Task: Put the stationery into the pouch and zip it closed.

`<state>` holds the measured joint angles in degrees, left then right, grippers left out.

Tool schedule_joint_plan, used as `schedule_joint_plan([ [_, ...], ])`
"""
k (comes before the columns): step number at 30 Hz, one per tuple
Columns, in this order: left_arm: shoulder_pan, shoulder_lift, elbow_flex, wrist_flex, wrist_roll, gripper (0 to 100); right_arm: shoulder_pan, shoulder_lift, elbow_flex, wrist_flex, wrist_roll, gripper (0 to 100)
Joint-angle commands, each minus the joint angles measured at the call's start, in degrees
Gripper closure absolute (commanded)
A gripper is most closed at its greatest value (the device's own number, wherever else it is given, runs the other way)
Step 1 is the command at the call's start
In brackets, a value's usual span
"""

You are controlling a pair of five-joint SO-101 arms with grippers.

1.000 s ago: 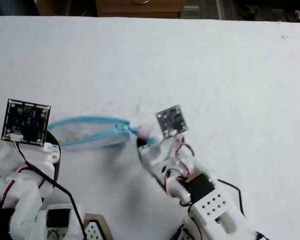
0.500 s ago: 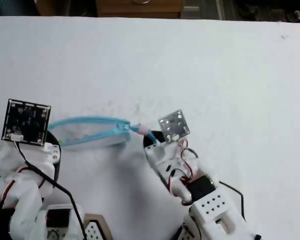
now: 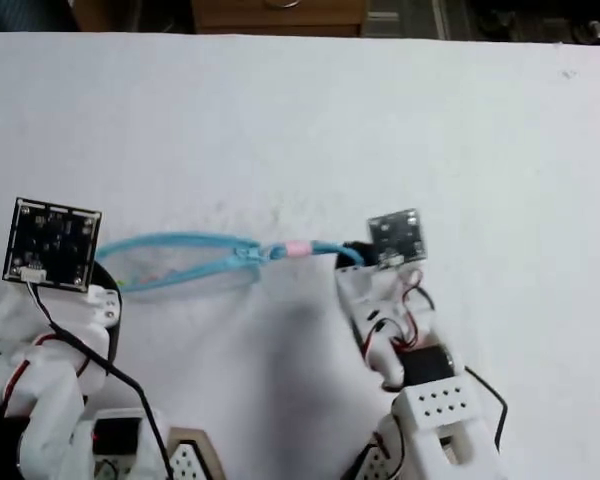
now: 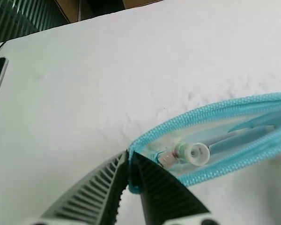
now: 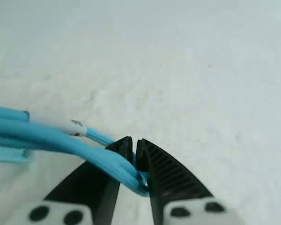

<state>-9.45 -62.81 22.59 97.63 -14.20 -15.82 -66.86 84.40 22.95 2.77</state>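
The right end effector (image 5: 134, 150) is pinching shut on the looped end of a blue cord (image 5: 79, 138), with both strands caught between its tips. From there the cord is stretching taut and nearly straight across the bench (image 3: 400, 130), past a small pink band (image 3: 297, 249), to the zip slider (image 3: 248, 254) at the pouch's near end; whether it is tied to the slider itself is hard to tell. Beyond the slider the pouch (image 3: 165, 240) is being held upright, mouth up, with its long axis in line with the cord. Its blue zip edges are bowing apart, so the mouth is gaping along almost its whole length. A pen (image 4: 192, 153) is lying inside along that axis. At the far end the left end effector (image 4: 129, 158) is clamping closed on the tip of the zip tape and anchoring the pouch.

The open stretch is lying between the slider and the left end effector, so closing will probably mean running the slider along the long axis toward the left arm. The right end effector is sitting on the opposite side of the slider, though it is the nearer one to it.
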Motion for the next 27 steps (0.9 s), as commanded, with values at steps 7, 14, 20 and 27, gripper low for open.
schedule_joint_plan([
  [7,-0.40,4.88,0.97,0.53,0.79,98,6.37,-0.40,-13.89,2.95,-16.97,98.1],
  [14,-0.31,5.14,-1.41,-2.11,0.79,98,1.80,0.04,-31.47,4.18,-19.96,98.1],
  [20,-0.04,5.32,-5.36,-8.00,0.53,98,-5.58,0.13,-46.77,11.74,-19.96,98.1],
  [27,1.19,5.32,-5.27,-10.02,0.70,90,-8.31,4.62,-61.71,16.75,-20.04,98.1],
])
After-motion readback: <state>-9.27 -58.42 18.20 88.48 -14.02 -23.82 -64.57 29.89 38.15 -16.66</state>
